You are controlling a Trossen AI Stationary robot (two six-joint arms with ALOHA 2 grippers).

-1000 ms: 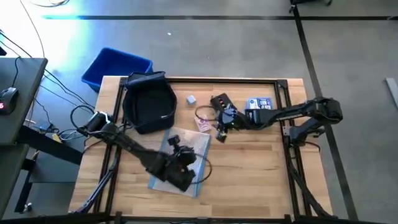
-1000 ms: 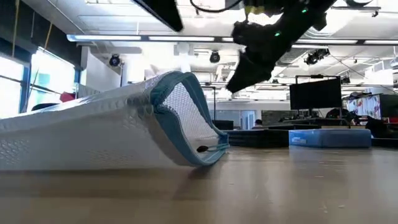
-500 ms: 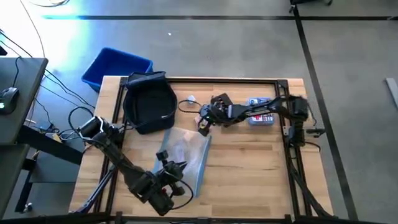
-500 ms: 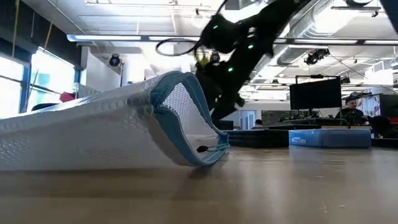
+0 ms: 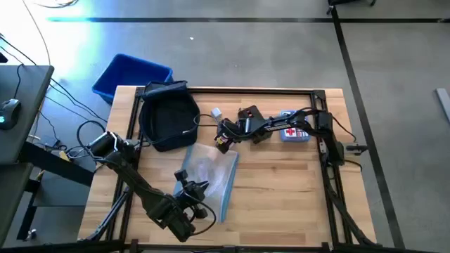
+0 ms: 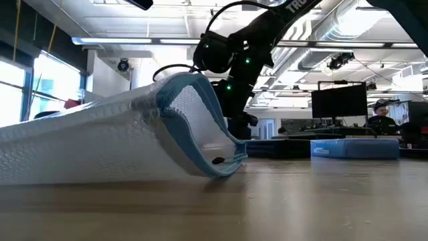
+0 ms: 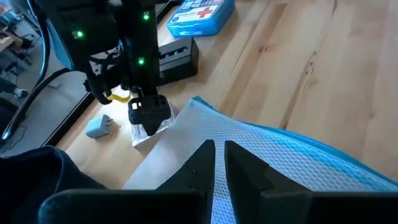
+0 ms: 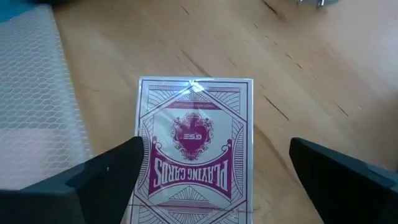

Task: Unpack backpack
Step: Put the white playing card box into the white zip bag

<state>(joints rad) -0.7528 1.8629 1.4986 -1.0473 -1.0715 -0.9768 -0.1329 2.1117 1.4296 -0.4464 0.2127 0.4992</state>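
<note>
Right gripper (image 8: 205, 177): fingers spread wide apart, poised directly over a pack of playing cards (image 8: 194, 146) lying flat on the wooden table (image 5: 281, 190); the fingers flank the pack without clamping it. In the high view this gripper (image 5: 221, 138) sits mid-table, just beside the top edge of the mesh pouch (image 5: 209, 174).

Left gripper (image 7: 216, 163): fingers close together, only a thin slit between them, over the pouch's near end at the table's front.

Backpack (image 5: 168, 116): back-left corner of the table, lying with its opening upward; interior dark, contents not discernible; long axis running front to back.

Blue bin (image 5: 131, 75): on the floor behind that corner.

First-aid box (image 5: 294, 132): back right.
</note>
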